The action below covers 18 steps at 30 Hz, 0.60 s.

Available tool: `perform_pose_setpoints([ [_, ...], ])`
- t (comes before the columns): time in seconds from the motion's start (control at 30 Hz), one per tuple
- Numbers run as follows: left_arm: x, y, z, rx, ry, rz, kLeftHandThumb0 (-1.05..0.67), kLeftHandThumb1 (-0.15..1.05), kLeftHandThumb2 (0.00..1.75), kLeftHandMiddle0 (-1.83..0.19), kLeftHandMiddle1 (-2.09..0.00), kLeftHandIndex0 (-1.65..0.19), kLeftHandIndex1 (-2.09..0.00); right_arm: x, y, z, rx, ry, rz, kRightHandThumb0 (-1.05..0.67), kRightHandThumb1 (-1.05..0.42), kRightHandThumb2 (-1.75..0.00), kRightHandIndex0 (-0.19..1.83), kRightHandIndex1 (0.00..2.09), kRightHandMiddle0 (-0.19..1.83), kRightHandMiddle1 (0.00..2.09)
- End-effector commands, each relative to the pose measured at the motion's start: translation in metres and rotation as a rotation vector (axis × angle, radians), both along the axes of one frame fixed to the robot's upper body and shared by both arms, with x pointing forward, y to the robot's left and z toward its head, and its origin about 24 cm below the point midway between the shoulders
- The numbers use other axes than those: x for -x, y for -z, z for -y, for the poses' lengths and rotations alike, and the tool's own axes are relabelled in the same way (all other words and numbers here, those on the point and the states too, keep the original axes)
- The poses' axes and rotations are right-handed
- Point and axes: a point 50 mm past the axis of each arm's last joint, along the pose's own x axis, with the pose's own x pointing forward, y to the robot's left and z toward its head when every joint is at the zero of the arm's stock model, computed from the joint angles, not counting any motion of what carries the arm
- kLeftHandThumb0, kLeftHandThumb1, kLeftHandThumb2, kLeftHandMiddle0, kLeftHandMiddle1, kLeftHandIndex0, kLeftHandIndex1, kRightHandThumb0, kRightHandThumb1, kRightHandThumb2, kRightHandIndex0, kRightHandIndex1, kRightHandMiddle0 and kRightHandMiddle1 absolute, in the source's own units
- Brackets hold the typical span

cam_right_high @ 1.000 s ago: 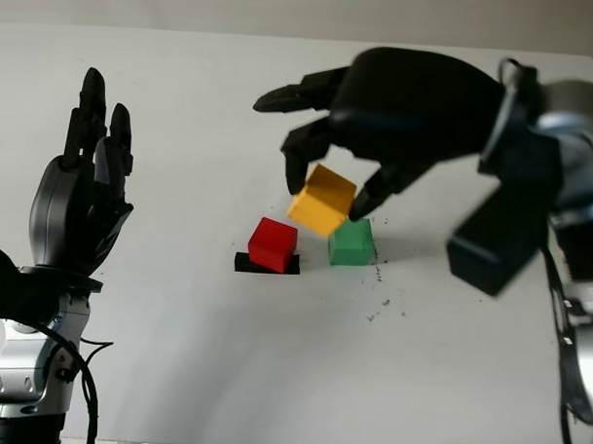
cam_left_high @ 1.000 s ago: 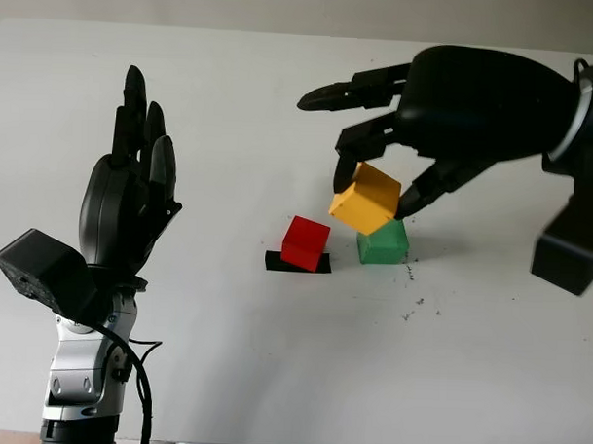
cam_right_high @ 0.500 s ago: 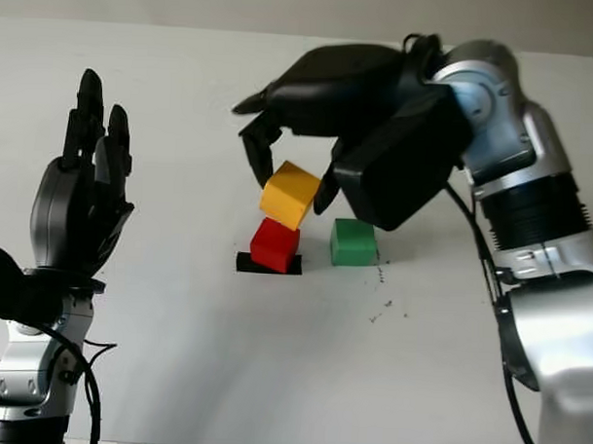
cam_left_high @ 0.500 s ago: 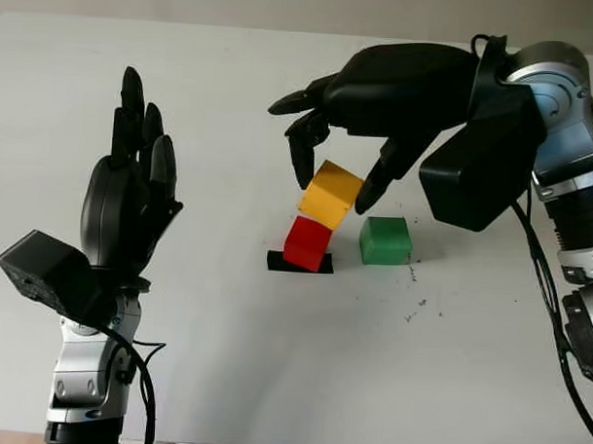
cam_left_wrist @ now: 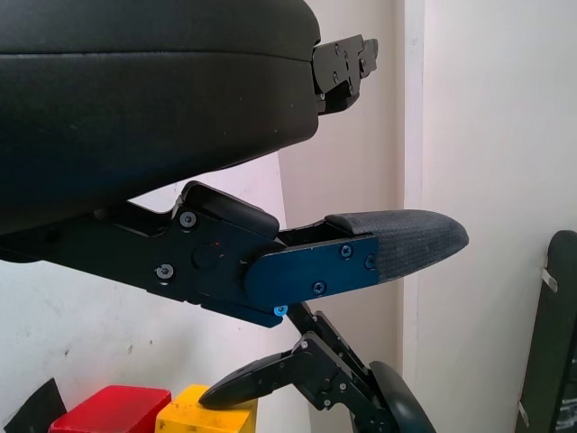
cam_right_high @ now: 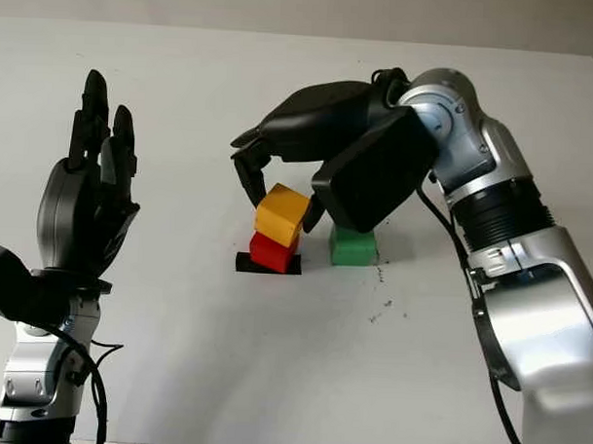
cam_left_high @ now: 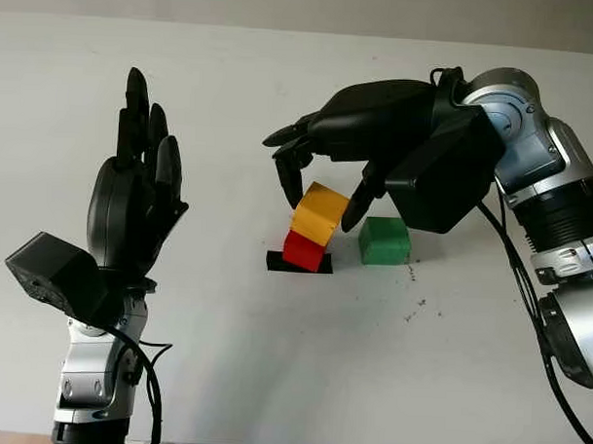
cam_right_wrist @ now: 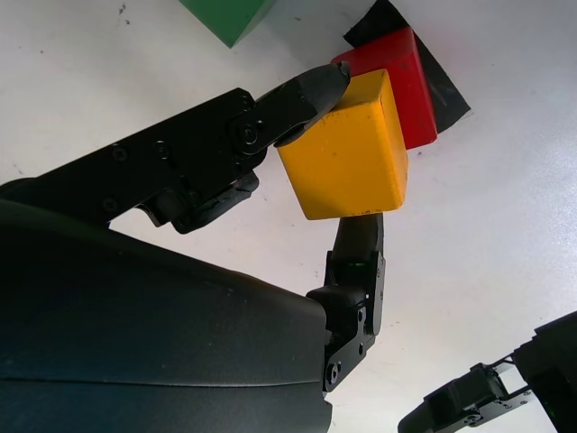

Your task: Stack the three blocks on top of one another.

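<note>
Blocks are the matter of this task, and we begin from our right hand point(cam_left_high: 322, 189), which reaches over the middle of the table point(cam_left_high: 272, 377) and is closed around the yellow block point(cam_left_high: 318, 213), with one fingertip on its left face and another on its right face. In the right wrist view the same pinch is clear: two fingers point(cam_right_wrist: 311, 90) press on opposite faces of the yellow block. This block is tilted, not level, and it sits just above the red block point(cam_left_high: 301, 250); its lower edge seems to touch the red top, but we cannot say for sure that it rests there fully. The red block stands on a small black mark point(cam_left_high: 274, 261) on the table. The green block point(cam_left_high: 384, 241) stands alone just to the right of the red one, on the table, under our right palm. Our left hand point(cam_left_high: 136, 212) is open and raised upright at the left side, well apart from all blocks. We judge that the step in hand is the placing of the yellow block on the red one, so the first level of the stack is almost made but not released. The next move calls for turning the yellow block level and square over the red one, lowering it until it sits flat, and opening the fingers without pushing it sideways. After that, the green block must go on top.
</note>
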Motion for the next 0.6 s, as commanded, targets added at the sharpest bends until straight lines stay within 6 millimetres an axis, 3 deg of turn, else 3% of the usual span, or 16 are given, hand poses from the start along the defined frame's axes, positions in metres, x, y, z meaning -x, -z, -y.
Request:
perform_pose_setpoints([
  [0.0, 0.0025, -0.001, 0.0014, 0.001, 0.001, 0.012, -0.76, 1.05, 0.6, 0.19, 0.0, 0.19, 0.0, 0.0019, -0.0087, -0.0067, 0.011, -0.019, 0.029, -0.41, -0.95, -0.06, 0.12, 0.04, 0.36, 1.46],
  [0.57, 0.0011, -0.0003, 0.0021, 0.009, -0.002, 0.008, -0.75, 1.05, 0.6, 0.19, 0.0, 0.19, 0.0, 0.0032, -0.0095, -0.0119, 0.004, -0.067, 0.057, -0.4, -0.97, -0.06, 0.13, 0.05, 0.31, 1.51],
])
